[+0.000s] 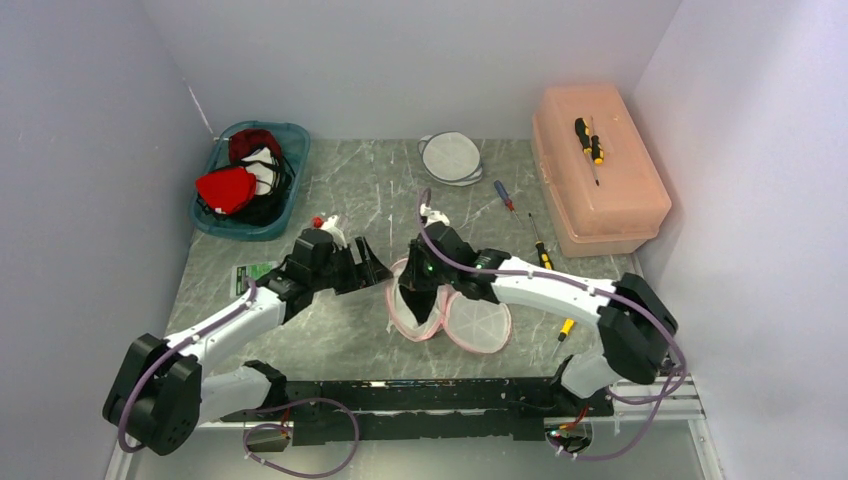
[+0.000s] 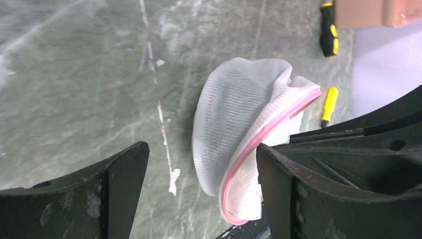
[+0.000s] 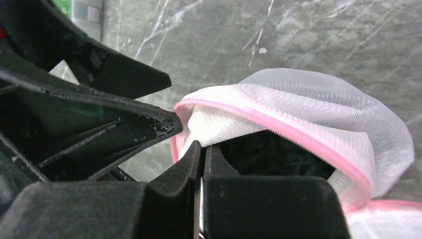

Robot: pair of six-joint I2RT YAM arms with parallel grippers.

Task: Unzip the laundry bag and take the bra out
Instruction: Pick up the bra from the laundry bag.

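One white mesh laundry bag with pink zip trim (image 1: 480, 325) lies open in the middle of the grey marbled table (image 1: 340, 190), something dark inside, the right gripper (image 3: 202, 147) pressed together at its rim, the left gripper (image 2: 201, 149) spread wide just beside it, three screwdrivers (image 1: 503, 193) lying to its right.

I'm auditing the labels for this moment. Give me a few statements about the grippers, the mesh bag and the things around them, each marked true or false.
1. The left gripper is open. True.
2. The right gripper hangs wide open, clear of the laundry bag. False: it is shut, pinching the mesh at the bag's rim.
3. The laundry bag is white mesh with pink trim. True.
4. Nothing lies on the toolbox. False: a screwdriver lies on its lid.
5. The bin at the left rear is empty. False: it holds red and dark garments.
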